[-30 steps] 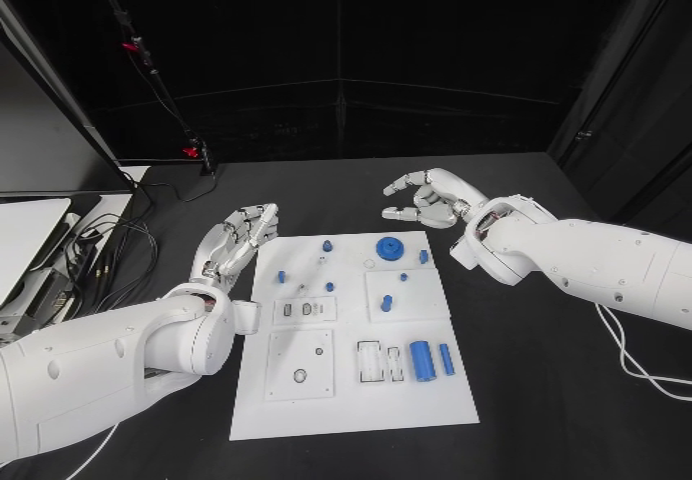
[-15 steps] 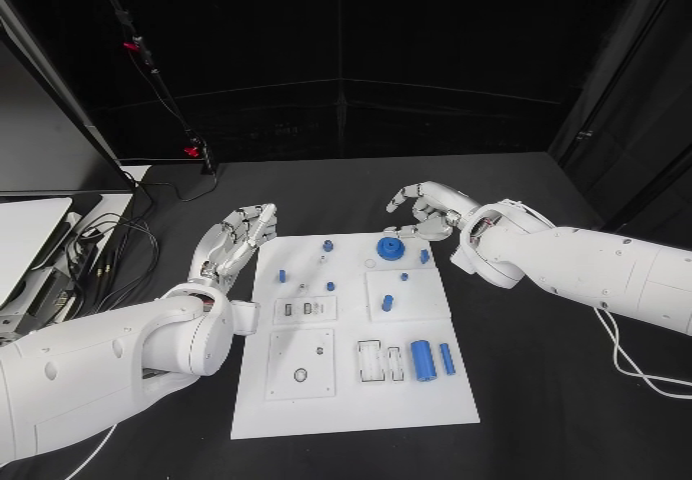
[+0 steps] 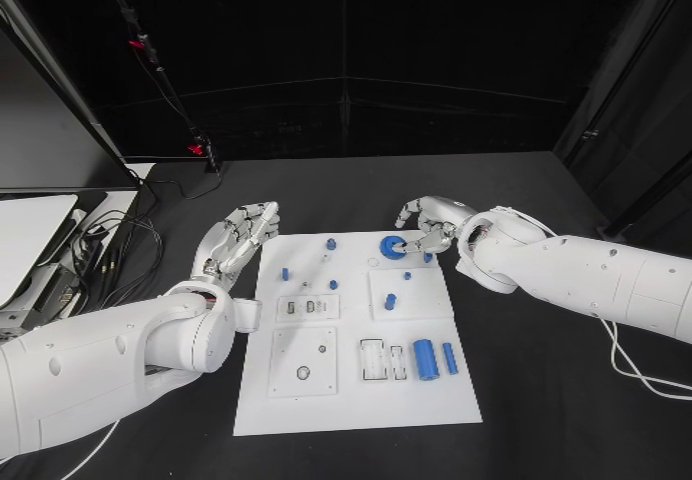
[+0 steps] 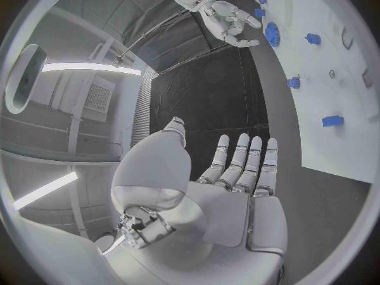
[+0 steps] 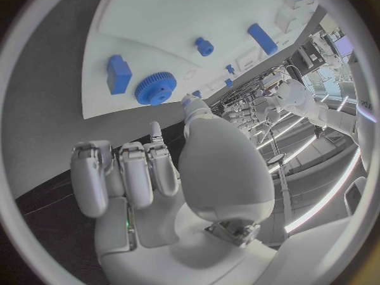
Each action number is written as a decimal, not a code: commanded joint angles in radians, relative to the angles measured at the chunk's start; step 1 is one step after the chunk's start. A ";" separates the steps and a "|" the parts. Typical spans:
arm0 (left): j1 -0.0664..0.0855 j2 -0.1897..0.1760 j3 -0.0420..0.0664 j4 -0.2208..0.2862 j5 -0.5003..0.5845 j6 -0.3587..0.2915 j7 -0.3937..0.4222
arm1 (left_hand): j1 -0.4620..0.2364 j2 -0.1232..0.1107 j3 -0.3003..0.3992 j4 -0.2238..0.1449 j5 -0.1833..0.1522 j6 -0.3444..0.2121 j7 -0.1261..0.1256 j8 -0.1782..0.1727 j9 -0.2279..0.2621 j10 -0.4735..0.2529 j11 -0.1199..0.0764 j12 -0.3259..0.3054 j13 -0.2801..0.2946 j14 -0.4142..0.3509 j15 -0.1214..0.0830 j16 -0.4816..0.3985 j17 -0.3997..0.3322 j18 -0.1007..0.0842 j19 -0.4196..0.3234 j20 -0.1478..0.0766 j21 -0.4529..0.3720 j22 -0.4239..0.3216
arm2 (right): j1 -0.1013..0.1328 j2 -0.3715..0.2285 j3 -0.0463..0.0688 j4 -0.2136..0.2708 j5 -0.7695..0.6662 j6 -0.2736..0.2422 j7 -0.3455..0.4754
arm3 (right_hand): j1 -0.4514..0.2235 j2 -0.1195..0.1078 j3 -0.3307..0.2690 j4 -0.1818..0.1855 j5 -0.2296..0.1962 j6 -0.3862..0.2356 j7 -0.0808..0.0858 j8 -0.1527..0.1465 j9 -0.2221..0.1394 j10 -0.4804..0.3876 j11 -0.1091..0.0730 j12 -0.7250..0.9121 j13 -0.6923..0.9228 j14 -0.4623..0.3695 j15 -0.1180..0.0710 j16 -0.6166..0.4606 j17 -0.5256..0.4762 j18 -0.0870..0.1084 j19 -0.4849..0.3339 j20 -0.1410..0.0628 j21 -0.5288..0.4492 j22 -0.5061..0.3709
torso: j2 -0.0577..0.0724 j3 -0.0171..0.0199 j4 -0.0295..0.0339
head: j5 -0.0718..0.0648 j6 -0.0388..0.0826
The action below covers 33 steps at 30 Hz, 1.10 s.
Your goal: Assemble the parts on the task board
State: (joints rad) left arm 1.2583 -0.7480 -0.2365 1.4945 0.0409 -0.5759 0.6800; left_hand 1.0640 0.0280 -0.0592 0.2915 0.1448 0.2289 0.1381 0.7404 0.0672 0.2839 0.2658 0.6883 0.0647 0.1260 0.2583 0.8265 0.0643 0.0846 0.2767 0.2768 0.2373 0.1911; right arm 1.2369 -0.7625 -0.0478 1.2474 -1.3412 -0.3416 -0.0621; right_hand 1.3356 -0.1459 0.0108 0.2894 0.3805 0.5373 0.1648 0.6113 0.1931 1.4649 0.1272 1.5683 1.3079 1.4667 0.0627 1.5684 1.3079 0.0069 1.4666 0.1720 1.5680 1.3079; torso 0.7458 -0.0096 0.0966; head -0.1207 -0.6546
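Note:
The white task board (image 3: 353, 400) lies in the middle of the table. A blue gear (image 3: 391, 246) sits near its far edge, with a small blue block (image 3: 426, 257) beside it. My right hand (image 3: 433, 222) hovers just beyond the gear and holds nothing; its fingers are half curled and its thumb is apart, pointing at the gear (image 5: 155, 87). My left hand (image 3: 238, 240) lies flat with straight fingers off the board's far left corner, also holding nothing. Small blue pegs (image 3: 330, 243) stand on the board. A large blue cylinder (image 3: 424, 359) rests near the front right.
Cables (image 3: 123, 245) and a pale device (image 3: 29, 230) lie at the table's left edge. A thinner blue cylinder (image 3: 449, 358) lies beside the large one. Black table surface (image 3: 548, 400) stretches to the right of the board.
My right hand has come down from behind the board's far right corner to just beside the blue gear. My left hand has stayed put.

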 commanded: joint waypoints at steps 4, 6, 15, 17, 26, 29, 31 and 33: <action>0.001 0.000 0.001 0.002 -0.007 0.010 0.246 | -0.001 0.009 -0.006 0.001 0.008 0.005 0.160 0.000 -0.001 0.009 0.001 0.006 0.000 -0.001 0.005 0.005 0.000 0.008 -0.001 0.008 0.004 0.001 | -0.002 0.012 0.001 -0.012 -0.076 0.029 -0.064 | 0.014 -0.004 0.017 -0.001 -0.020 0.000 0.038 0.007 0.000 0.106 0.009 0.003 0.263 0.104 0.007 0.002 0.263 -0.007 0.104 0.009 0.003 0.263 | 0.000 0.0003 -0.0007 | 0.002 -0.001; 0.001 0.000 0.001 0.002 -0.007 0.010 0.246 | -0.001 0.009 -0.006 0.001 0.008 0.005 0.160 0.000 -0.001 0.009 0.001 0.006 0.000 -0.001 0.005 0.005 0.000 0.008 -0.001 0.008 0.004 0.001 | -0.003 0.016 0.001 -0.016 -0.077 0.030 -0.066 | 0.017 -0.003 0.021 -0.002 -0.024 0.001 0.038 0.008 -0.001 0.106 0.009 0.003 0.263 0.104 0.007 0.002 0.263 -0.007 0.104 0.008 0.003 0.263 | 0.000 0.0004 -0.0007 | 0.002 -0.002; 0.001 -0.001 0.001 0.002 -0.007 0.010 0.244 | -0.001 0.009 -0.006 0.001 0.008 0.005 0.160 0.000 -0.001 0.009 0.001 0.006 0.000 -0.001 0.005 0.005 0.000 0.008 -0.001 0.008 0.004 0.001 | -0.004 0.030 0.001 -0.028 -0.080 0.022 -0.062 | 0.022 0.002 0.029 -0.003 -0.030 0.005 0.037 0.009 -0.003 0.106 0.009 0.003 0.263 0.104 0.006 0.002 0.263 -0.007 0.104 0.008 0.003 0.263 | 0.000 0.0004 -0.0009 | 0.005 -0.004; 0.001 -0.001 0.001 0.001 -0.007 0.010 0.244 | -0.001 0.009 -0.006 0.001 0.008 0.005 0.160 0.000 -0.001 0.009 0.001 0.006 0.000 -0.001 0.005 0.005 0.000 0.008 -0.001 0.008 0.004 0.001 | -0.004 0.032 0.001 -0.030 -0.080 0.020 -0.060 | 0.023 0.003 0.031 -0.003 -0.031 0.005 0.036 0.008 -0.003 0.106 0.009 0.003 0.263 0.104 0.005 0.002 0.263 -0.007 0.104 0.008 0.003 0.263 | 0.000 0.0004 -0.0013 | 0.006 -0.005; 0.001 -0.001 0.001 0.001 -0.007 0.009 0.243 | 0.000 0.010 -0.007 0.001 0.010 0.005 0.160 0.000 -0.001 0.009 0.001 0.007 0.000 -0.001 0.005 0.005 0.000 0.008 -0.001 0.008 0.004 0.001 | -0.004 0.043 0.001 -0.040 -0.080 0.027 -0.059 | 0.022 0.008 0.038 -0.003 -0.035 0.024 0.031 0.004 -0.009 0.106 0.005 0.003 0.263 0.104 0.001 0.002 0.263 -0.007 0.104 0.004 0.003 0.263 | 0.000 0.0004 -0.0003 | 0.007 -0.006; 0.001 -0.002 0.001 0.002 -0.007 0.009 0.243 | 0.000 0.010 -0.007 0.001 0.010 0.005 0.160 0.000 -0.001 0.009 0.001 0.007 0.000 -0.001 0.005 0.005 0.000 0.008 -0.001 0.008 0.004 0.001 | -0.005 0.047 0.001 -0.044 -0.080 0.033 -0.061 | 0.021 0.008 0.040 -0.003 -0.037 0.038 0.028 -0.003 -0.015 0.106 0.001 0.003 0.263 0.104 -0.002 0.002 0.263 -0.007 0.104 0.002 0.003 0.263 | 0.000 0.0007 -0.0010 | 0.009 -0.007; 0.001 -0.002 0.001 0.002 -0.007 0.008 0.243 | 0.000 0.010 -0.007 0.001 0.010 0.005 0.160 0.000 -0.001 0.009 0.001 0.007 0.000 -0.001 0.005 0.005 0.000 0.008 -0.001 0.008 0.004 0.001 | -0.005 0.049 0.001 -0.045 -0.080 0.039 -0.065 | 0.020 0.008 0.041 -0.003 -0.037 0.044 0.027 -0.007 -0.018 0.106 0.000 0.003 0.263 0.104 -0.003 0.002 0.263 -0.007 0.104 0.000 0.003 0.263 | 0.000 0.0007 -0.0009 | 0.010 -0.007; 0.002 -0.003 0.001 0.002 -0.007 0.008 0.243 | 0.000 0.010 -0.007 0.001 0.010 0.005 0.160 0.000 -0.001 0.009 0.001 0.007 0.000 -0.001 0.005 0.005 0.000 0.008 -0.001 0.008 0.004 0.001 | -0.005 0.051 0.001 -0.046 -0.080 0.046 -0.068 | 0.019 0.009 0.042 -0.003 -0.038 0.049 0.027 -0.010 -0.020 0.106 0.000 0.003 0.263 0.104 -0.004 0.002 0.263 -0.007 0.104 -0.001 0.003 0.263 | 0.000 0.0005 -0.0009 | 0.011 -0.008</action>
State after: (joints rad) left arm 1.2583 -0.7500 -0.2365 1.4945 0.0409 -0.5754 0.6800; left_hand 1.0640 0.0280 -0.0592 0.2915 0.1507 0.2289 0.1381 0.7404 0.0672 0.2839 0.2658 0.6882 0.0647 0.1260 0.2583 0.8264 0.0644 0.0845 0.2767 0.2768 0.2372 0.1909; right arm 1.2306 -0.7127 -0.0476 1.2015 -1.4130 -0.3147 -0.1224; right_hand 1.3503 -0.1390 0.0477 0.2857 0.3494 0.5817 0.1720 0.6052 0.1738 1.4649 0.1271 1.5683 1.3078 1.4667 0.0626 1.5683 1.3076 0.0072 1.4666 0.1720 1.5679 1.3076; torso 0.7459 -0.0091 0.0953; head -0.1111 -0.6619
